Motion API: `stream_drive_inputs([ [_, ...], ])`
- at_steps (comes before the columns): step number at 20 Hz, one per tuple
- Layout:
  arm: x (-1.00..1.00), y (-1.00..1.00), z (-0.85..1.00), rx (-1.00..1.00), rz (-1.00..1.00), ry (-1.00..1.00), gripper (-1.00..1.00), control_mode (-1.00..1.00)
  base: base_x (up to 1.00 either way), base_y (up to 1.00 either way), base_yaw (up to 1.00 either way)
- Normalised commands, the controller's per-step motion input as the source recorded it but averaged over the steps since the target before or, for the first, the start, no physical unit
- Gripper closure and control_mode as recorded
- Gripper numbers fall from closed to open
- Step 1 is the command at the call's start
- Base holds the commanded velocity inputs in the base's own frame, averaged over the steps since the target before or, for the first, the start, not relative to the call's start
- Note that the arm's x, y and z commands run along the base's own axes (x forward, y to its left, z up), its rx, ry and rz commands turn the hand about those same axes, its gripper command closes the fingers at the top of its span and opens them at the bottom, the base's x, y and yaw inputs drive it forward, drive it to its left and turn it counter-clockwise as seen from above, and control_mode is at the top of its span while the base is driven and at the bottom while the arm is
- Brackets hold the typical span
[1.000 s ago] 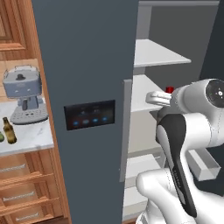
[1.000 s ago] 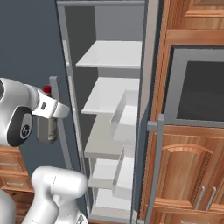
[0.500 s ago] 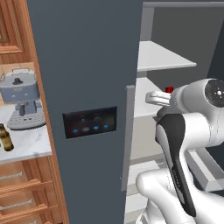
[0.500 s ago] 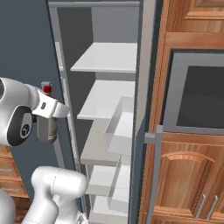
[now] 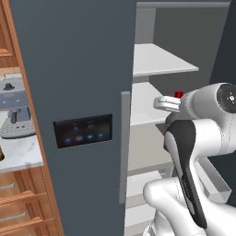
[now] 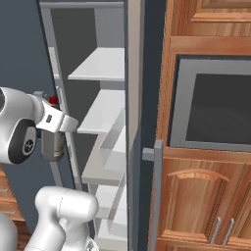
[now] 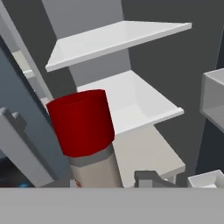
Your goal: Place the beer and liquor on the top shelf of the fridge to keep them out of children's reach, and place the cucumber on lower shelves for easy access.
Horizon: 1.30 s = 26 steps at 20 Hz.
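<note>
End effector (image 6: 51, 147): I see it pinching the liquor (image 7: 85, 135), pressed onto the bottle's body below the neck; in the right base view the bottle hangs under the hand, just outside the fridge opening.
Liquor: in my hand view its red cap (image 7: 80, 121) looms close, the pale body beneath it; the cap also peeks out beside the arm in the left base view (image 5: 179, 95).
Fridge (image 5: 78, 69): I have its dark grey door with the black panel of blue lights (image 5: 83, 131) and the grey handle (image 5: 124, 147) to the left of the open interior.
Top shelf (image 7: 118, 39): a bare white board, above and beyond the cap.
Lower shelves (image 7: 131, 98): white boards stepping down beneath it.
Worktop (image 5: 18, 154): far left, it carries a grey coffee machine (image 5: 14, 108).
</note>
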Motion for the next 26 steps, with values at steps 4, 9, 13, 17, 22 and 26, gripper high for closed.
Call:
stream_drive_inputs([
  [4,0.0,0.0,0.0,0.0,0.0,0.0,1.0,1.0,0.23,-0.26,0.0],
  [9,0.04,-0.01,0.0,0.0,0.0,-0.01,1.0,-1.0,0.16,-0.11,0.0],
  [13,0.05,-0.05,0.05,0.02,0.0,-0.21,1.0,-1.0,0.0,0.0,0.0],
  [17,0.0,-0.09,0.34,0.02,0.06,-0.32,1.0,-1.0,0.0,0.0,0.0],
  [22,0.02,-0.07,0.61,0.0,0.1,-0.21,1.0,-1.0,0.0,0.0,0.0],
  [26,0.11,0.0,0.74,0.0,0.08,-0.02,1.0,-1.0,0.0,0.0,0.0],
])
